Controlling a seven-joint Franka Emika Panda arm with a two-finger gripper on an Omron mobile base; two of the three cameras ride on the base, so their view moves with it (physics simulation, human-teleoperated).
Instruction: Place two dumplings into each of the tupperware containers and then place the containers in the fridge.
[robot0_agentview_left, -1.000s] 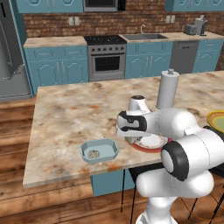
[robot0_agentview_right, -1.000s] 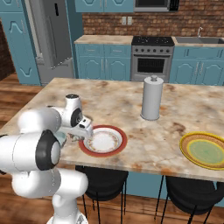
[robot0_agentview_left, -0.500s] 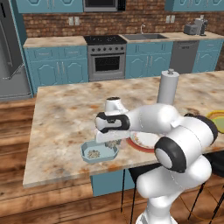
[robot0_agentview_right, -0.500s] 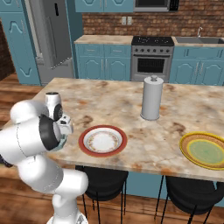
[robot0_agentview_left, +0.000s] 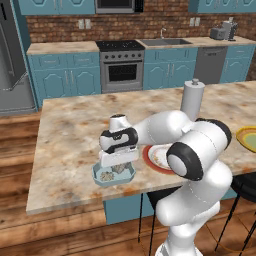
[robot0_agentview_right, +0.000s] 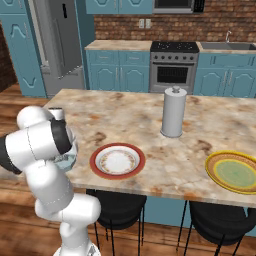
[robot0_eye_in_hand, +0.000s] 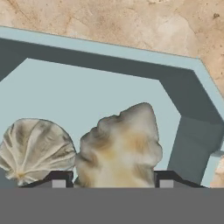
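Note:
The pale blue tupperware container (robot0_agentview_left: 97, 178) sits near the island's front edge, and its rim (robot0_eye_in_hand: 131, 50) crosses the hand view. My gripper (robot0_agentview_left: 119, 167) hangs low inside it, shut on a lumpy beige dumpling (robot0_eye_in_hand: 120, 148) held between the fingertips (robot0_eye_in_hand: 59, 179). A second crimped dumpling (robot0_eye_in_hand: 37, 148) lies on the container floor just beside it, also seen from the left base (robot0_agentview_left: 105, 175). A corner of the container (robot0_agentview_right: 68, 161) peeks out behind my arm. The fridge (robot0_agentview_right: 57, 45) stands open at the far left. The whitish container is out of view.
A red-rimmed plate (robot0_agentview_right: 117, 161) lies right of the container on the marble island (robot0_agentview_left: 70, 130). A tall grey canister (robot0_agentview_right: 173, 112) stands mid-counter and a yellow plate (robot0_agentview_right: 235, 171) at the right. Black stools (robot0_agentview_right: 117, 207) sit under the front edge.
My arm swung left from the red-rimmed plate to the blue container and lowered into it, carrying the dumpling.

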